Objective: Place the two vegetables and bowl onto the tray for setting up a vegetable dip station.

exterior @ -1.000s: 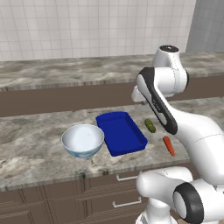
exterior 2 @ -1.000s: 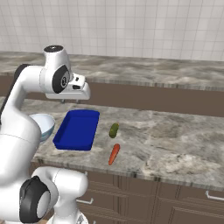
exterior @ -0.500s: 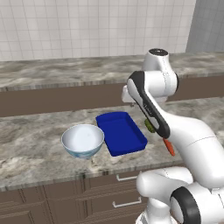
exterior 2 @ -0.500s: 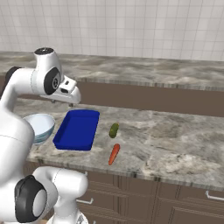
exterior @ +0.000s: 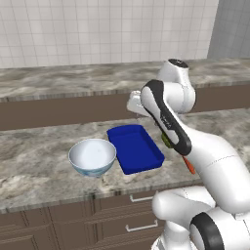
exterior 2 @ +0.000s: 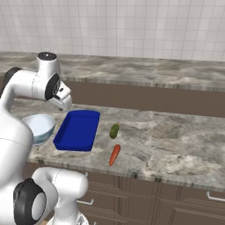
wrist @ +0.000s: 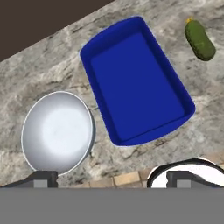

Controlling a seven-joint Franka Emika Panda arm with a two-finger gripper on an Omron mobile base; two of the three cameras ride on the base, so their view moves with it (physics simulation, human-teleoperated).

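The bowl (wrist: 57, 132) is seen on the desk (wrist: 48, 65) below the claw (wrist: 111, 178), beside the tray (wrist: 135, 83). It is judged rigid, smooth and breakable; its rim should be pinched. The claw is spread wide, nothing held.

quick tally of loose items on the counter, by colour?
Blue: 1, the tray
White: 1, the bowl
Green: 1, the cucumber
Orange: 1, the carrot
Total: 4, all lying apart from each other on the counter; nothing is on the tray yet.
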